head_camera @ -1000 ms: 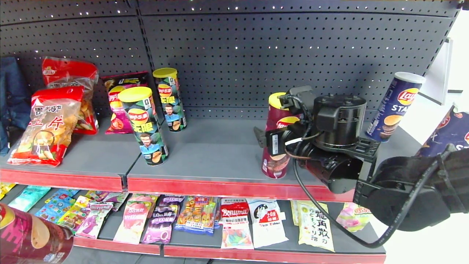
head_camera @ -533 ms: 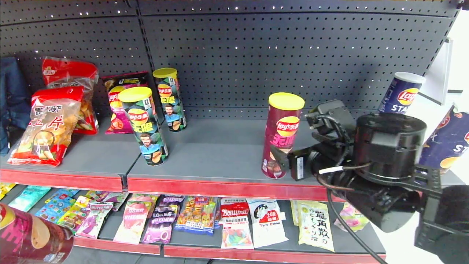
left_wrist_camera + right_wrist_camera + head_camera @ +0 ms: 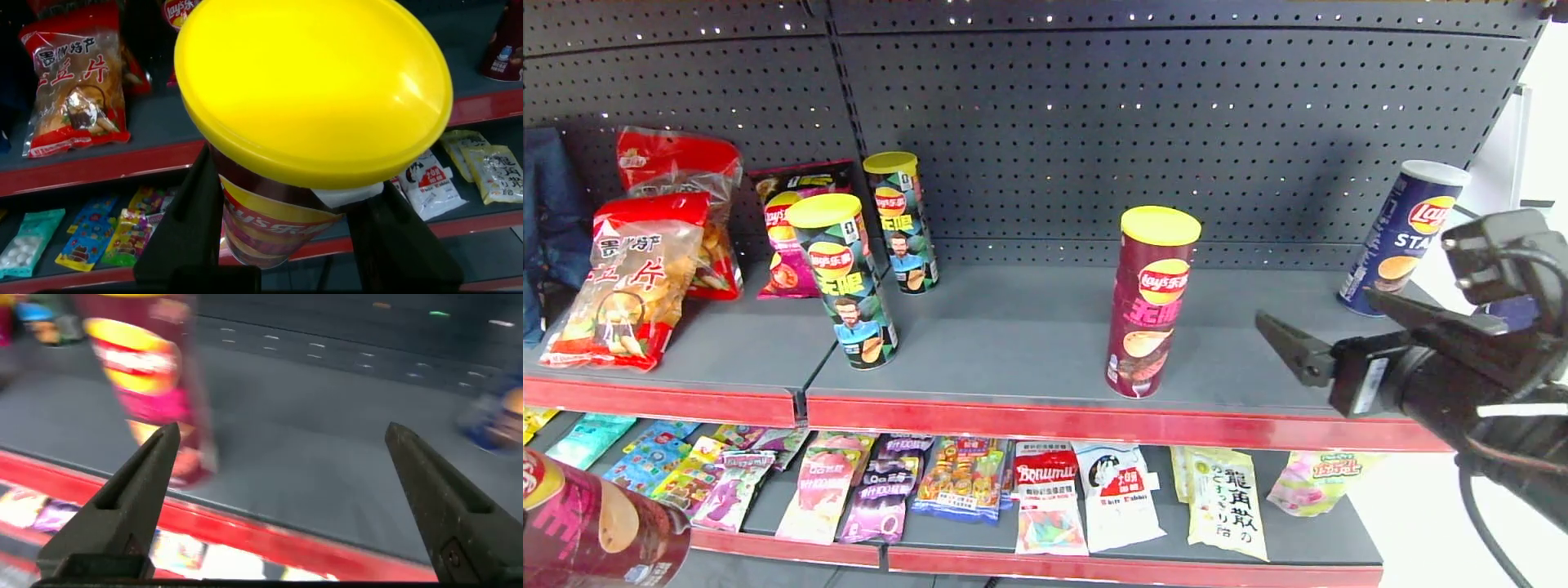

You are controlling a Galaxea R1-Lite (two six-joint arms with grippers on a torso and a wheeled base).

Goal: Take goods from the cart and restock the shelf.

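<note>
A maroon chip can [image 3: 1152, 302] with a yellow lid stands upright near the front of the upper shelf [image 3: 1013, 343]. My right gripper [image 3: 1315, 309] hangs open to the right of it, well apart, with nothing between its fingers. In the right wrist view the same maroon can [image 3: 151, 384] lies beyond the open right gripper [image 3: 282, 433], off toward one finger. My left gripper [image 3: 286, 237] is shut on a second maroon can [image 3: 310, 90] with a yellow lid. This held can [image 3: 596, 531] sits low at the left, in front of the lower shelf.
Two green-and-black cans [image 3: 845, 278] [image 3: 901, 220], a purple chip bag [image 3: 792, 229] and red snack bags [image 3: 629, 278] fill the shelf's left part. A blue can [image 3: 1405, 237] stands at the far right. Bare shelf lies either side of the maroon can. Packets [image 3: 1045, 490] line the lower shelf.
My right gripper has let go of the maroon can on the shelf and drawn back to the right, away from it. The can stays upright. The left arm has hardly moved.
</note>
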